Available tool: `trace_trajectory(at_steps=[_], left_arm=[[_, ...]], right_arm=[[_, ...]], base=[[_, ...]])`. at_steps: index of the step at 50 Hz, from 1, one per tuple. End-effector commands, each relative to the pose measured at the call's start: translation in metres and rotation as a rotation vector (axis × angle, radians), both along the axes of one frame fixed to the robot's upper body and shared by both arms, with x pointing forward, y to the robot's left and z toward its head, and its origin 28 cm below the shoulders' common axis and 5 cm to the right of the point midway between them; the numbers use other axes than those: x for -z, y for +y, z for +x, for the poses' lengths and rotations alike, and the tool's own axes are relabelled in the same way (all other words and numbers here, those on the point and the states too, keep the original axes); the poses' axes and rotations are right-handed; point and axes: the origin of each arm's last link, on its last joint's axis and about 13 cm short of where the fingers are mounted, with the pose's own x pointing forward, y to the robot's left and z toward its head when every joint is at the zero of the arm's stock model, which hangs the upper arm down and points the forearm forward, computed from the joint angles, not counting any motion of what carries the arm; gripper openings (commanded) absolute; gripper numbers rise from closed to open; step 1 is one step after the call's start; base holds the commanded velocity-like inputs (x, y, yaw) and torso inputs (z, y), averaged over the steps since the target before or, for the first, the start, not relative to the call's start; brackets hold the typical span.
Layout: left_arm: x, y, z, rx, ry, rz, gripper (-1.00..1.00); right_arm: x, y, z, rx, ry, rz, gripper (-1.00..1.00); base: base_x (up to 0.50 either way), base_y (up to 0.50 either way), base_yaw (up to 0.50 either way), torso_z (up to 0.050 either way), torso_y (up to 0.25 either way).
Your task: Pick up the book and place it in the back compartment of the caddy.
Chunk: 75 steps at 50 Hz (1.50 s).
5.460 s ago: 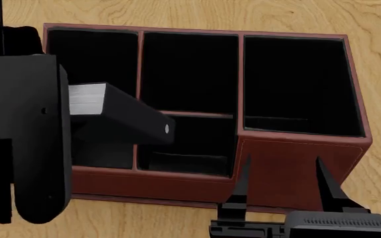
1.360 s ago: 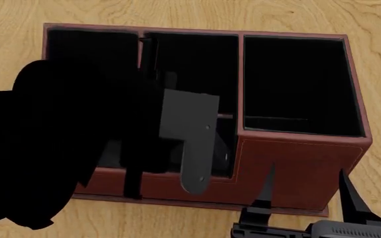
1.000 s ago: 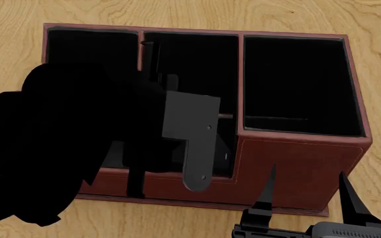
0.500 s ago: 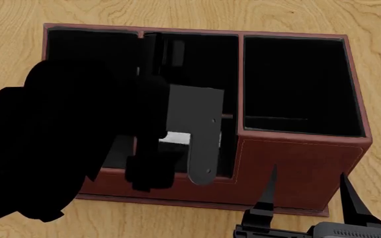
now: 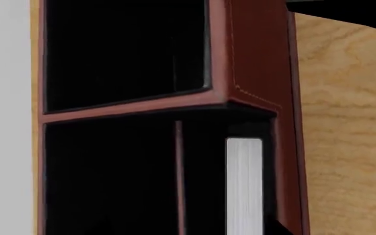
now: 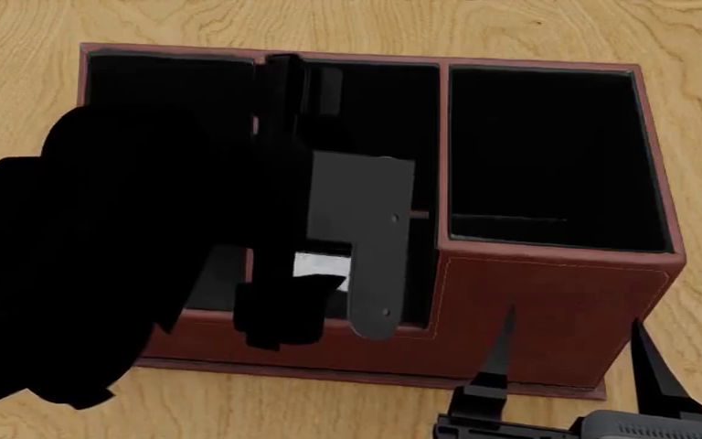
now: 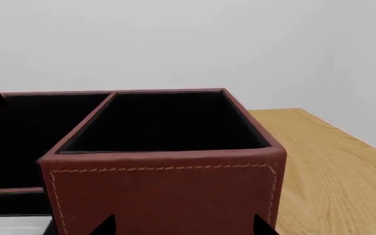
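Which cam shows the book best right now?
Left wrist view: the book shows its white page edge unobstructed, standing inside the caddy. Head view gives only a white sliver behind the left arm. Right wrist view catches just a pale strip at the frame corner.

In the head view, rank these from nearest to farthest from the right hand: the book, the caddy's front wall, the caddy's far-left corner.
Measured from the right hand, at the lower right:
1. Caddy front wall: directly ahead of the fingertips.
2. Book: to the left, in the small near section, with its white page edge showing.
3. Caddy far-left corner: diagonally across the box.
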Motion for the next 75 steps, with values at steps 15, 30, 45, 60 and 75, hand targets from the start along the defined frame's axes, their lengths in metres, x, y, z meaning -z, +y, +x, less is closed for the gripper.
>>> trace_trajectory(at_steps=[15, 30, 45, 60, 75], left_arm=[[-0.037, 0.014, -0.020, 0.016, -0.034, -0.085, 1.00], [-0.050, 0.029, -0.029, 0.004, -0.049, -0.154, 1.00], [-0.057, 0.048, -0.037, -0.021, -0.062, -0.201, 1.00], [-0.055, 0.073, -0.049, -0.052, -0.065, -0.308, 1.00], [-0.047, 0.101, -0.064, -0.098, -0.066, -0.480, 1.00]], right_arm=[[-0.003, 0.001, 0.000, -0.003, -0.007, -0.002, 1.00], [-0.004, 0.002, 0.000, -0.008, -0.011, -0.002, 1.00], [-0.005, 0.004, 0.000, -0.012, -0.012, -0.008, 1.00], [-0.008, 0.005, -0.001, -0.016, -0.019, -0.010, 1.00], [-0.011, 0.006, -0.002, -0.017, -0.025, -0.016, 1.00]], base=[[0.00, 0.00, 0.00, 0.000, 0.000], [0.00, 0.00, 0.00, 0.000, 0.000], [0.00, 0.00, 0.00, 0.000, 0.000], [0.00, 0.00, 0.00, 0.000, 0.000], [0.00, 0.00, 0.00, 0.000, 0.000]])
